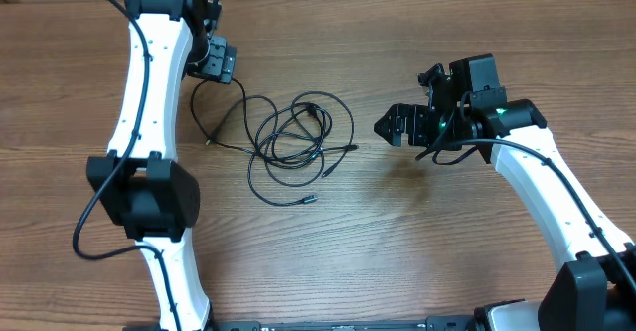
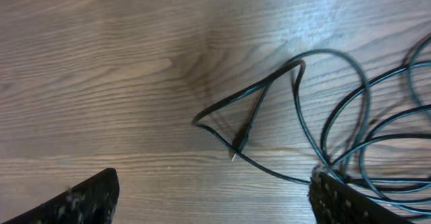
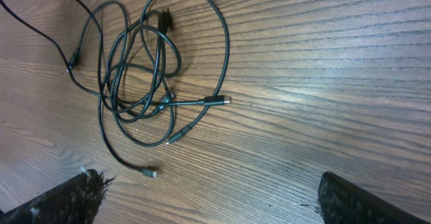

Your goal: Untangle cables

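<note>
The cables (image 1: 295, 137) lie as a loose tangle of thin black loops in the middle of the wooden table. My left gripper (image 1: 217, 65) hovers at the tangle's upper left and is open. In the left wrist view its fingers (image 2: 81, 200) stand wide apart over bare wood, and a cable loop (image 2: 269, 83) with a silver-tipped plug (image 2: 238, 146) runs toward the right finger. My right gripper (image 1: 390, 127) is open just right of the tangle, apart from it. The right wrist view shows the tangle (image 3: 145, 69), a silver plug (image 3: 219, 101) and a loose end (image 3: 149, 173) ahead of the open gripper (image 3: 212, 200).
The left arm's black elbow (image 1: 144, 194) stands over the table's left side, with a thick black wire (image 1: 89, 217) looping beside it. The right arm (image 1: 556, 197) runs down to the lower right corner. Both arm bases sit at the front edge.
</note>
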Action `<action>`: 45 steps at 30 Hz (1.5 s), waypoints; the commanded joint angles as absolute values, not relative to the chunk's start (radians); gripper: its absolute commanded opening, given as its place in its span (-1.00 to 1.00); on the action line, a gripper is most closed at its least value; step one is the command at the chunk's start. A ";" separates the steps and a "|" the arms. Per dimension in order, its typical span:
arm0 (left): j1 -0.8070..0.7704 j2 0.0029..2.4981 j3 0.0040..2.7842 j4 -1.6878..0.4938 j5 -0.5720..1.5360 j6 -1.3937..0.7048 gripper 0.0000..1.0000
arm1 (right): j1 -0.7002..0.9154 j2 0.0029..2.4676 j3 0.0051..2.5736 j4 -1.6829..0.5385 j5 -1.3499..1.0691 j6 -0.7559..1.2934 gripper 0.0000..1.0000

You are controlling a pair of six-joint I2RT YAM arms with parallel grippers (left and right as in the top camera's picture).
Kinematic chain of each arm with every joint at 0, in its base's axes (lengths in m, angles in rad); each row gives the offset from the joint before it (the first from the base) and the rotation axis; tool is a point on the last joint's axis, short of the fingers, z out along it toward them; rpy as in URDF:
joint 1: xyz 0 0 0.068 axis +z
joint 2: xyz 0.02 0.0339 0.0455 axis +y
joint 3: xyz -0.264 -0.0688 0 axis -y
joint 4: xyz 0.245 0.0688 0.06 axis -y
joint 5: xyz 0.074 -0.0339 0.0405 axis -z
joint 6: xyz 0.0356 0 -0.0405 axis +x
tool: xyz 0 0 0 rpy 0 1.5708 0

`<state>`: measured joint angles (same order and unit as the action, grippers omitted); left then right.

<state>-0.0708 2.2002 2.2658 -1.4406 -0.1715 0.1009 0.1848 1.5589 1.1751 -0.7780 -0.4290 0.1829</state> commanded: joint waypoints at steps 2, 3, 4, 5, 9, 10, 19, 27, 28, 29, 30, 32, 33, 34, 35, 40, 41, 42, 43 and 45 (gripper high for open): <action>-0.070 2.278 2.266 -1.437 -0.152 0.181 0.79 | 0.189 1.554 1.180 -0.773 -0.419 0.186 1.00; -0.070 2.294 2.266 -1.435 -0.153 0.184 0.80 | 0.189 1.554 1.180 -0.773 -0.419 0.185 1.00; -0.070 2.307 2.266 -1.433 -0.156 0.184 0.80 | 0.189 1.554 1.180 -0.773 -0.419 0.186 1.00; -0.070 2.322 2.266 -1.429 -0.159 0.187 0.80 | 0.189 1.554 1.180 -0.773 -0.419 0.186 1.00; -0.061 2.376 2.265 -1.391 -0.162 0.203 0.81 | 0.189 1.554 1.180 -0.773 -0.419 0.186 1.00; -0.057 2.390 2.265 -1.376 -0.161 0.203 0.82 | 0.189 1.554 1.180 -0.773 -0.419 0.185 1.00; -0.024 2.477 2.265 -1.296 -0.097 0.203 0.78 | 0.189 1.554 1.180 -0.773 -0.419 0.186 1.00; -0.020 2.454 2.288 -1.279 -0.017 0.202 -0.92 | 0.189 1.554 1.180 -0.773 -0.419 0.185 1.00; -0.019 2.439 2.291 -1.281 0.006 0.203 -0.91 | 0.189 1.554 1.180 -0.773 -0.419 0.185 0.99; -0.019 2.420 2.295 -1.280 0.031 0.202 -0.91 | 0.189 1.554 1.180 -0.773 -0.419 0.185 0.99; -0.018 2.398 2.297 -1.280 0.057 0.202 -0.92 | 0.189 1.554 1.180 -0.773 -0.419 0.186 1.00; -0.015 2.336 2.299 -1.275 0.116 0.202 -0.92 | 0.189 1.554 1.180 -0.773 -0.419 0.186 1.00; -0.013 2.304 2.300 -1.271 0.138 0.202 -0.91 | 0.189 1.554 1.180 -0.773 -0.419 0.186 1.00; -0.010 2.264 2.300 -1.262 0.163 0.201 -0.92 | 0.189 1.554 1.180 -0.773 -0.419 0.186 1.00; -0.007 2.220 2.300 -1.251 0.186 0.195 -0.92 | 0.189 1.554 1.180 -0.773 -0.419 0.185 1.00; 0.007 1.992 2.300 -1.185 0.238 0.144 -0.92 | 0.189 1.554 1.180 -0.773 -0.419 0.186 1.00; 0.007 1.943 2.300 -1.167 0.237 0.136 -0.91 | 0.189 1.554 1.180 -0.773 -0.419 0.185 1.00; 0.007 1.903 2.300 -1.149 0.237 0.129 -0.91 | 0.189 1.554 1.180 -0.773 -0.419 0.186 1.00; 0.007 1.858 2.300 -1.128 0.237 0.118 -0.91 | 0.189 1.554 1.180 -0.773 -0.419 0.186 1.00; 0.007 1.780 2.300 -1.090 0.237 0.103 -0.92 | 0.189 1.554 1.180 -0.773 -0.419 0.185 1.00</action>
<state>-0.0017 1.8877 2.2765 -1.1107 0.2001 0.1493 0.1848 1.5589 1.1751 -0.7780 -0.4294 0.1829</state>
